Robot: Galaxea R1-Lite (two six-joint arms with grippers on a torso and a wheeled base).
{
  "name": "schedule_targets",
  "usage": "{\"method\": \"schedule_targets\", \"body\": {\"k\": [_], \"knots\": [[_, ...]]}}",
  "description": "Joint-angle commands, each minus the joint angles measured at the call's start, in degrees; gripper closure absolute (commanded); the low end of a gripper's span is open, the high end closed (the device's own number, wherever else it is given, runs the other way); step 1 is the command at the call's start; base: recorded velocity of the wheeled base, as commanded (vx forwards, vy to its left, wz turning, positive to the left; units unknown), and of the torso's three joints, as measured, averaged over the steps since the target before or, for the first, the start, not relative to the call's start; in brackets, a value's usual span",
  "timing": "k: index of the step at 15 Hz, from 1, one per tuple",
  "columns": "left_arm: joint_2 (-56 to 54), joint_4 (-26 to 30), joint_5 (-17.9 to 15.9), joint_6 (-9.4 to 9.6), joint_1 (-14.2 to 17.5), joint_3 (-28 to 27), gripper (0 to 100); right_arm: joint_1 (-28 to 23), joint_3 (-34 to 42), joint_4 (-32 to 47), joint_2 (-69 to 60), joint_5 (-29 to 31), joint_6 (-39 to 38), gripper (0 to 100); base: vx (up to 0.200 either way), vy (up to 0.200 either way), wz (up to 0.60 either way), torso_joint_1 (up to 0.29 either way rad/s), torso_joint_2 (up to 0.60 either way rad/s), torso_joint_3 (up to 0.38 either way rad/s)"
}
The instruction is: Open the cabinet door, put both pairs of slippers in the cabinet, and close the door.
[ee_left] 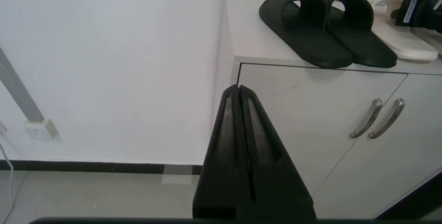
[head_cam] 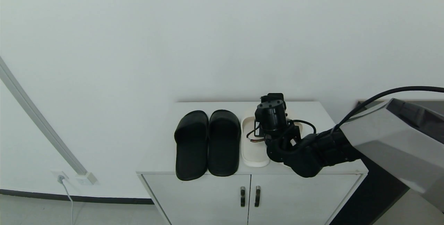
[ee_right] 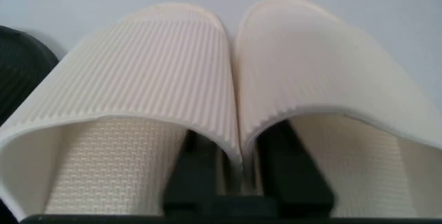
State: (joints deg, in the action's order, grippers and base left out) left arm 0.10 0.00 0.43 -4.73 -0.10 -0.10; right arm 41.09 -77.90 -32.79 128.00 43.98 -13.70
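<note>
Plain white wall behind; the cabinet (head_cam: 197,197) stands with both doors shut. On its top, beside the black slippers (head_cam: 208,143), the right end effector (ee_right: 238,165) pinches the cream slippers (head_cam: 253,152) by their touching inner straps. The left end effector (ee_left: 239,91), fingers pressed together, hangs low by the cabinet's side. I'd lift the pair level and free a door first.

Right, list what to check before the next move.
1. Cabinet doors both shut, slippers not storable yet: not ok.
2. Left gripper shut, empty, clear of the door handles: ok.
3. Right gripper at the cream slippers, hold: cannot tell.
4. Cream slippers side by side, touching: ok.
5. Black slippers paired on the cabinet top: ok.
</note>
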Motion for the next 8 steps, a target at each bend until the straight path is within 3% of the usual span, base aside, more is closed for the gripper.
{"method": "schedule_targets", "body": {"k": [1, 8], "knots": [[0.0, 0.0, 0.0, -0.02, 0.0, 0.0, 100, 0.0, -0.7, -0.1, -0.5, 0.0, 0.1, 100, 0.0, 0.0, 0.0, 0.0, 0.0, 0.0], [0.0, 0.0, 0.0, -0.02, 0.0, 0.0, 100, 0.4, 1.8, -0.3, -6.9, 0.4, 3.0, 100, 0.0, 0.0, 0.0, 0.0, 0.0, 0.0]]}}
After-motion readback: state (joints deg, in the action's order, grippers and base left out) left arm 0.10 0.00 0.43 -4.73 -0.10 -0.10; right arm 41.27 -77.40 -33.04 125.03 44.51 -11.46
